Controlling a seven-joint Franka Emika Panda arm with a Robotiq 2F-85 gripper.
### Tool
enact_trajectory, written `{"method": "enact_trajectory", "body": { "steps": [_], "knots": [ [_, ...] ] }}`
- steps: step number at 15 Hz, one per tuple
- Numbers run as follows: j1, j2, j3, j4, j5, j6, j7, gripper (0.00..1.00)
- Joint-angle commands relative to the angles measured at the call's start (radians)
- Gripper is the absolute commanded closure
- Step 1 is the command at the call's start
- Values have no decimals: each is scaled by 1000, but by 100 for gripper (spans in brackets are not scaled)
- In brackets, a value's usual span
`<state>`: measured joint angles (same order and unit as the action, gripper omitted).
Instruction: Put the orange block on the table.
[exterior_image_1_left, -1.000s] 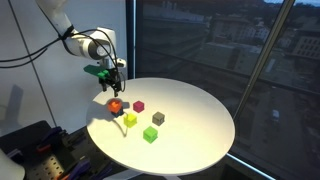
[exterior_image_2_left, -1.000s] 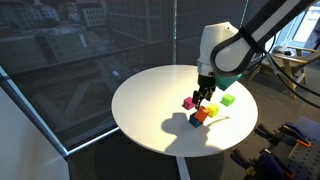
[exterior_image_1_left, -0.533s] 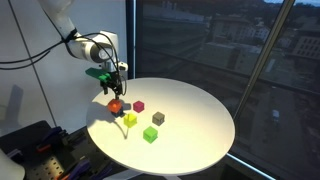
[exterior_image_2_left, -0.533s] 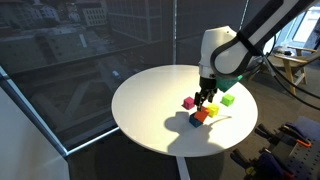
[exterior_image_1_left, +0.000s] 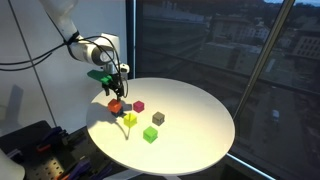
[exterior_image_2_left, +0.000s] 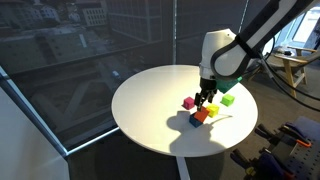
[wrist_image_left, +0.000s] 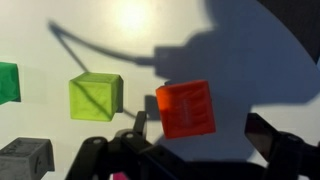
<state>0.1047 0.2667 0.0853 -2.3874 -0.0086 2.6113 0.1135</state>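
Nearest to the wrist cam is the gripper (wrist_image_left: 188, 150). Its two dark fingers come in from the 6 o'clock edge, spread wide w/ nothing between them. A grey cube (wrist_image_left: 25, 158) sits low at approx. 8 o'clock, outside the jaws. Just beyond the gap, towards 12 o'clock, is the orange block (wrist_image_left: 186, 108), turned a little vs. the line of the jaws. In an exterior view it lies near the 9 o'clock rim of the table (exterior_image_1_left: 195, 110), directly under the hanging gripper and not touched by it. It rests not on the top itself but on another cube, a blue one. At 9 o'clock from the block, apart from it, is a yellow-green cube (wrist_image_left: 96, 95), and further the same way a green cube (wrist_image_left: 8, 82) is cut by the edge. The step in hand looks like the approach for the grasp. To do it well, the wrist should prob. rotate first so the pads meet two flat faces, not corners. It should then centre over the block and descend straight, so the 9 o'clock finger passes between the block and the yellow-green cube w/o pushing it. A gentle close and a small lift should follow, then a low release on the bare top at approx. 12 o'clock, so the block does not tumble.
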Motion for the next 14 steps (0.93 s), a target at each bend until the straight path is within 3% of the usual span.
{"method": "enact_trajectory", "body": {
  "steps": [1, 14],
  "knots": [
    [-6, 12, -1, -3, 7, 47, -34, 0],
    [-11, 55, 1, -13, 10, 138, -58, 0]
  ]
}}
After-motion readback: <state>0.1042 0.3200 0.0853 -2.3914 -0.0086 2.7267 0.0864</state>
